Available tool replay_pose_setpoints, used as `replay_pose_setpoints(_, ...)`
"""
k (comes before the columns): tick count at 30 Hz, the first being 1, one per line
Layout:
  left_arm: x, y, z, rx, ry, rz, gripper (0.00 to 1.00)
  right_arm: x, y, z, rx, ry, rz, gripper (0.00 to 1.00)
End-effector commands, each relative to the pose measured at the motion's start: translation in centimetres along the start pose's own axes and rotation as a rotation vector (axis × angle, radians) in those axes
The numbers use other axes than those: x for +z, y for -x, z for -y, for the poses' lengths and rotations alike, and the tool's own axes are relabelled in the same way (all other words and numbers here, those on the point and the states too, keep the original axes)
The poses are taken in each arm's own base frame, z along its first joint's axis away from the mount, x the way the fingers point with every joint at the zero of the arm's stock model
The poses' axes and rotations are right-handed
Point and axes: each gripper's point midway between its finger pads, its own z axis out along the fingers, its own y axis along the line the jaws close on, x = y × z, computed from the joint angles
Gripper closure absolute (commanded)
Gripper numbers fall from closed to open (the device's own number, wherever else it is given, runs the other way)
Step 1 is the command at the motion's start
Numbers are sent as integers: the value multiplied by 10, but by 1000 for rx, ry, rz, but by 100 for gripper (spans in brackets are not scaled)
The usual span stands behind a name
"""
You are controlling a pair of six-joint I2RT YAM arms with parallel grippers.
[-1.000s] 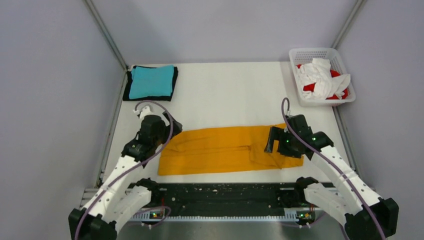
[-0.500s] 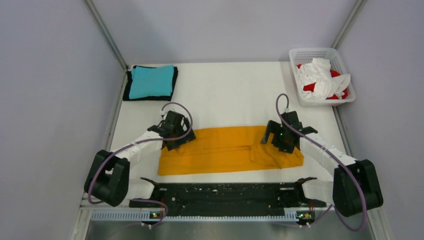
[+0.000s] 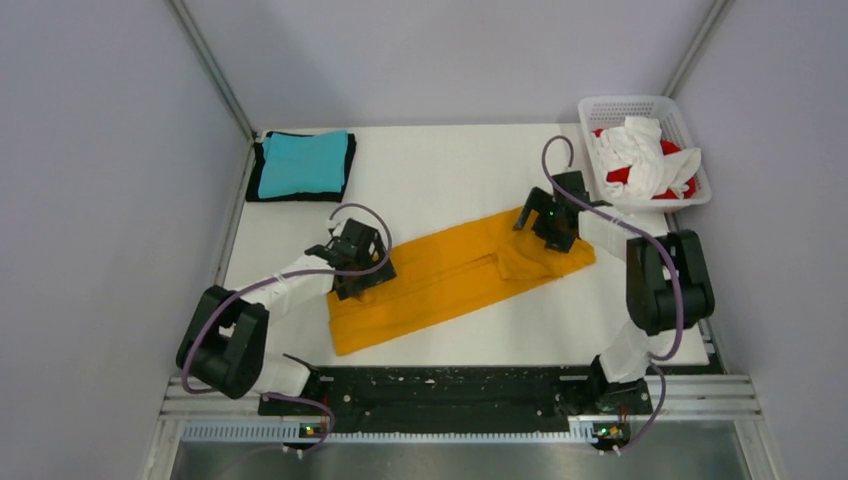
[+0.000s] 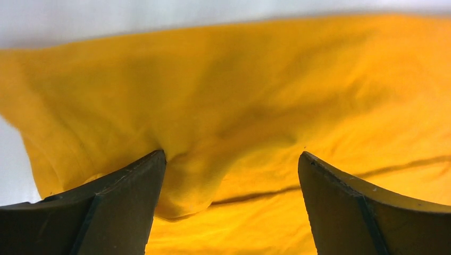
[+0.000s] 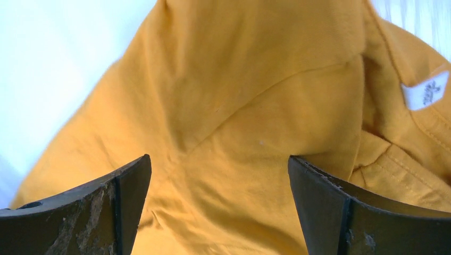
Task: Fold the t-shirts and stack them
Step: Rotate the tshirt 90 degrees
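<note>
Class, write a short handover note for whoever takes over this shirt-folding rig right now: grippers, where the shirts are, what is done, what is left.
Left gripper: open, jaws wide, down on the left end of the orange-yellow shirt.
Right gripper: open, over its right end, near the neck label.
Shirts: the orange-yellow shirt lies as a long strip, slanted across mid-table. The teal shirt sits folded on the black shirt, far left corner. The white shirt and red shirt are crumpled in the basket.
Done: teal and black stacked; orange-yellow folded lengthwise.
Left: fold the strip short, stack it, then white and red.
</note>
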Motion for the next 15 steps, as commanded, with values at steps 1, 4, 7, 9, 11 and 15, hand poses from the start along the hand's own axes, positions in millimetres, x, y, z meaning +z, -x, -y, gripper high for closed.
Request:
replay_pose_setpoints(1, -4, -21, 40, 40, -104, -92, 1, 51, 50, -22, 15, 26, 52, 2)
replay_pose_setpoints(4, -9, -37, 72, 60, -166, -126, 1, 74, 69, -46, -8, 88, 25, 2)
replay_pose_setpoints(7, -11, -47, 104, 88, -223, -140, 1, 96, 94, -62, -27, 97, 35, 2)
replay_pose_setpoints(9, -12, -46, 113, 109, -204, -134, 1, 112, 119, -81, -37, 125, 54, 2)
replay_pose_setpoints(11, -13, -44, 124, 107, -211, -135, 1, 131, 128, -98, -28, 181, 35, 4)
replay_pose_setpoints(15, -18, -58, 151, 104, -290, -176, 1, 167, 142, -142, -22, 286, 22, 6)
